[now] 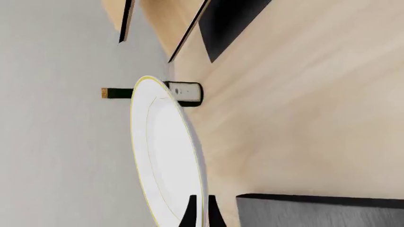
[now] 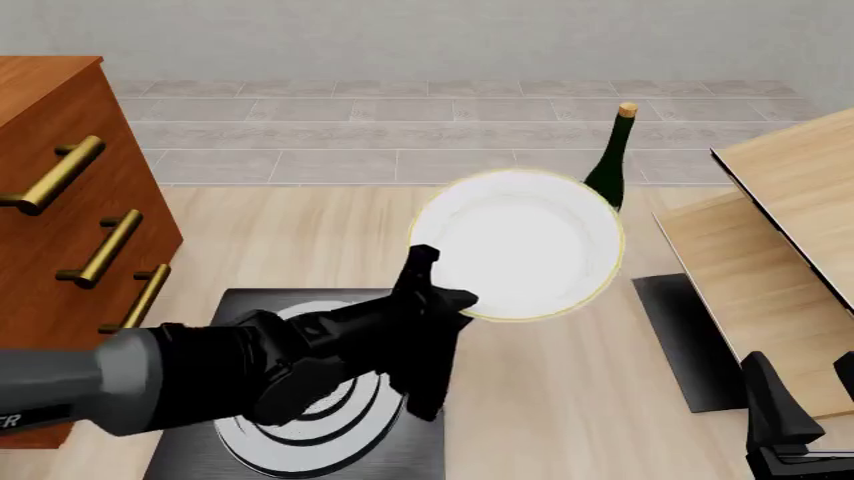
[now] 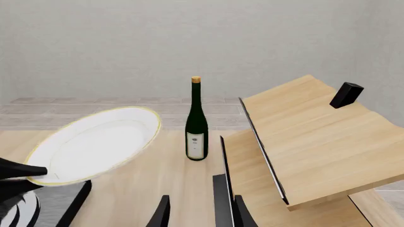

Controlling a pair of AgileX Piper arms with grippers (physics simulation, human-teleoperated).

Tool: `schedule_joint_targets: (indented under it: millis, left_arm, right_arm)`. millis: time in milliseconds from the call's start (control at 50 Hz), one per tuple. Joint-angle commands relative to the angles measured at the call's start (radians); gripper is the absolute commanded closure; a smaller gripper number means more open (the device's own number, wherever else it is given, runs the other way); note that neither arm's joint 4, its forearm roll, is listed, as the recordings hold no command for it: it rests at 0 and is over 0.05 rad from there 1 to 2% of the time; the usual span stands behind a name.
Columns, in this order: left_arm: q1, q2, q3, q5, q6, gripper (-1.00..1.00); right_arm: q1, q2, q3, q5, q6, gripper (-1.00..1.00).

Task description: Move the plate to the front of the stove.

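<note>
Left end effector [image 2: 430, 285] pinches the plate [image 2: 523, 243] by its rim, tilted above the counter [image 2: 561, 400] — clearance for carrying beyond the stove [image 2: 254, 300]. Right end effector [image 3: 196, 210] idles w/ fingers spread — holding nothing.

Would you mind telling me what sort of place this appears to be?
Probably a simulated kitchen: a stove with a ringed burner, a white plate and a wine bottle on a wooden table.

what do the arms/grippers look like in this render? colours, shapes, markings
Left arm: thick grey cylindrical link with a bit of white lettering, then ribbed black wrist housing. Left gripper: matte black, thin tapered fingers. Right gripper: also black, angular fingers. No cables visible.
</note>
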Motion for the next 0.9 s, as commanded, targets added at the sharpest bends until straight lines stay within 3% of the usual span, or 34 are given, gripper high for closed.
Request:
schedule_joint_targets:
  millis: [20, 300, 620, 900]
  left_arm:
    - [0.088, -0.058, -0.029, 0.064, 0.036, 1.00]
    - [0.213, -0.093, -0.079, 0.155, 0.051, 1.00]
    - [0.327, -0.084, -0.266, 0.336, 0.060, 1.00]
    - [0.379, -0.029, -0.365, 0.483, 0.055, 1.00]
  right_arm:
    - [0.000, 0.000, 0.000, 0.000, 0.000, -1.00]
    - [0.000, 0.000, 0.000, 0.000, 0.000, -1.00]
    - [0.000, 0.000, 0.000, 0.000, 0.000, -1.00]
    - [0.000, 0.000, 0.000, 0.000, 0.000, -1.00]
